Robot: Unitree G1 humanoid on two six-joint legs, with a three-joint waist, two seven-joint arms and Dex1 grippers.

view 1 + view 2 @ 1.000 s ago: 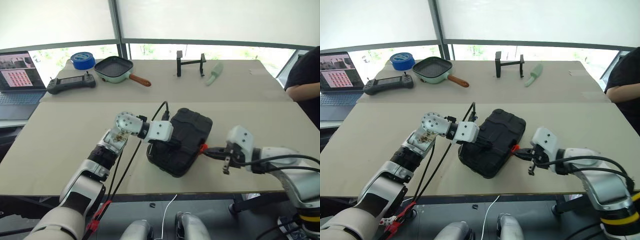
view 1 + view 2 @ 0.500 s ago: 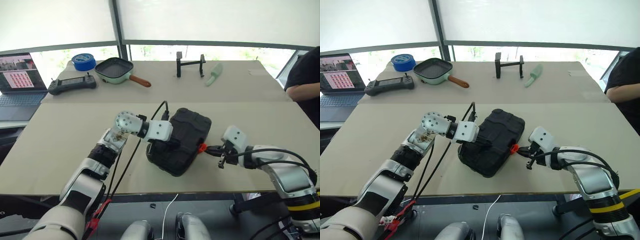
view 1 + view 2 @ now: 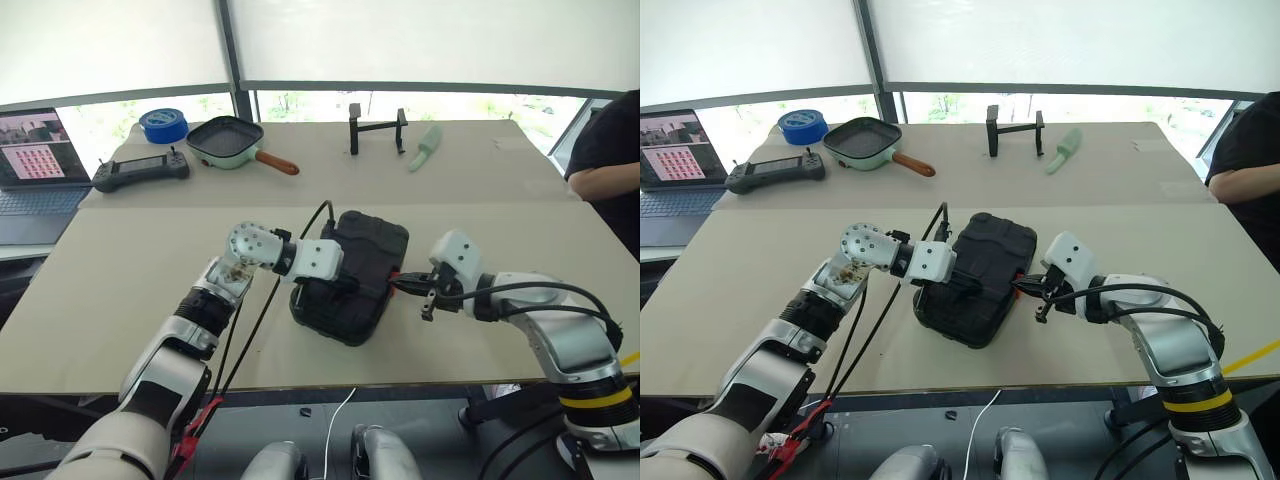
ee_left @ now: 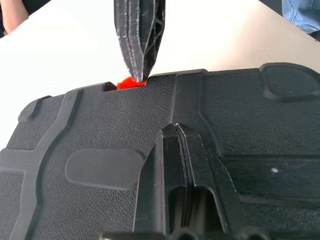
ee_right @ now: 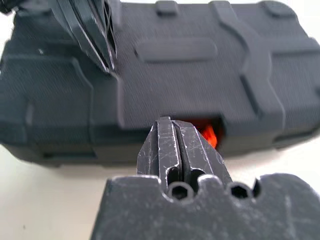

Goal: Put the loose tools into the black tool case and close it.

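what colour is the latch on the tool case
Orange-red latch on the black tool case, clearest in the right wrist view.

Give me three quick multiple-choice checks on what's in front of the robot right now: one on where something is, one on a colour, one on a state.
1. Where is the right end effector?
A. Over the green pan
B. At the orange latch on the side of the black tool case
C. Beside the laptop

2. What colour is the tape roll at the far left of the table?
A. Blue
B. Red
C. White

3. What state is the tool case in?
A. Lid wide open
B. Lid removed
C. Lid down, left end effector resting on top

Answers:
1 B: the left wrist view shows the shut tip meeting the orange latch at the case's edge.
2 A: the roll next to the green pan is plainly blue.
3 C: both wrist views show the closed lid, with the shut left fingers lying on it.
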